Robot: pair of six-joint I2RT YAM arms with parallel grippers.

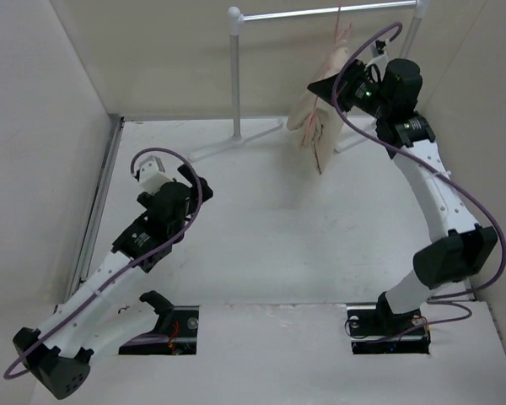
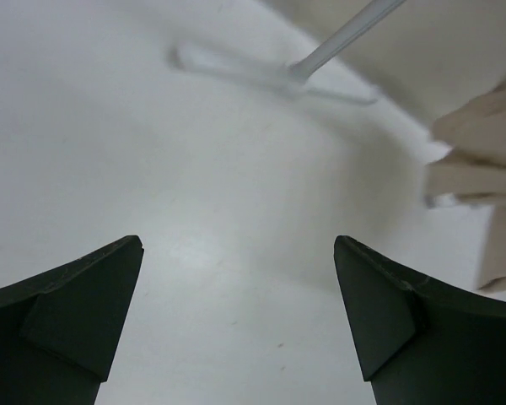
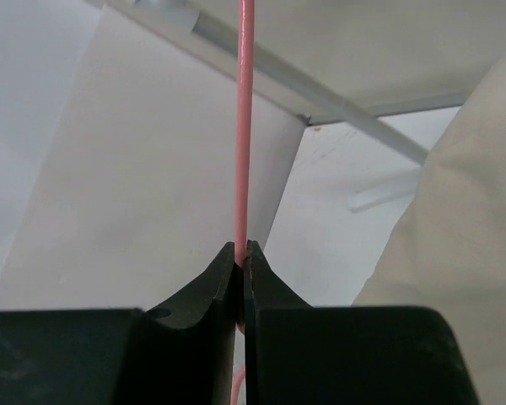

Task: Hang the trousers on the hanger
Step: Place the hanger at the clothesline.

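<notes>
The right pincer is pressing its two jaws together on the thin pink wire of the hanger, so it is clamped on this wire and on nothing else. In my judgement the step in hand is settling the loaded hanger at the rack. To do it well, the arm should be moving slowly and holding the wire upright without twisting. Such a thin wire is likely to slip between the pads, and the cloth may slide off if the hanger tilts. The wire is rising straight up from between the jaws. The trousers are hanging just beside the pincer, on the right of the wrist view; I cannot tell if they are touching it. In the top view the beige cloth is hanging bunched under the bar of the white rack, and the hook is reaching up to the bar, though I cannot tell if it is resting there. The left pincer is hovering well apart over the table, its jaws wide apart and holding nothing.
</notes>
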